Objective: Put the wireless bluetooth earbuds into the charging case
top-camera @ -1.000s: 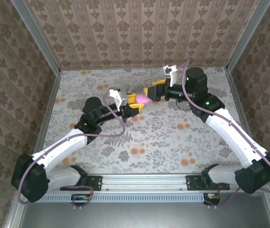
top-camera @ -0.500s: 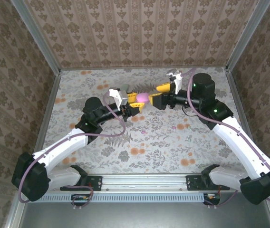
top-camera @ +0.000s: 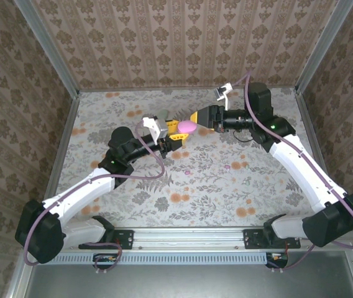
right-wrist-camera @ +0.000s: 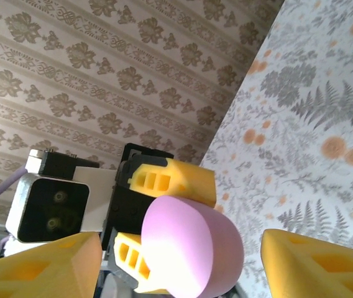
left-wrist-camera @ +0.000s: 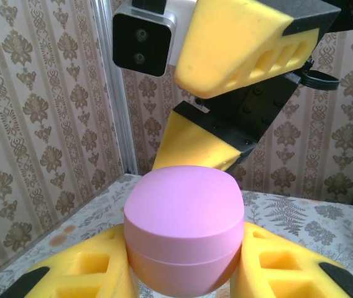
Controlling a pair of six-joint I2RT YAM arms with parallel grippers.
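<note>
The charging case (top-camera: 187, 127) is a pink pebble with its lid down, held above the table at back centre. My left gripper (top-camera: 175, 133) is shut on its lower half; in the left wrist view the case (left-wrist-camera: 184, 214) sits between the yellow pads (left-wrist-camera: 83, 273). My right gripper (top-camera: 199, 118) faces it from the right, open. In the right wrist view its fingers (right-wrist-camera: 319, 264) stand wide on either side of the case (right-wrist-camera: 192, 248), touching nothing. Two tiny pink-purple earbuds (top-camera: 187, 172) (top-camera: 227, 166) lie on the floral table nearer the front.
The floral table (top-camera: 133, 112) is walled by patterned panels at the back and both sides. A metal rail (top-camera: 189, 236) runs along the near edge between the arm bases. Both arms reach inward and meet at back centre.
The right gripper has turned and moved in toward the case from the right, and its jaws have narrowed somewhat. The left gripper has kept still with the case.
</note>
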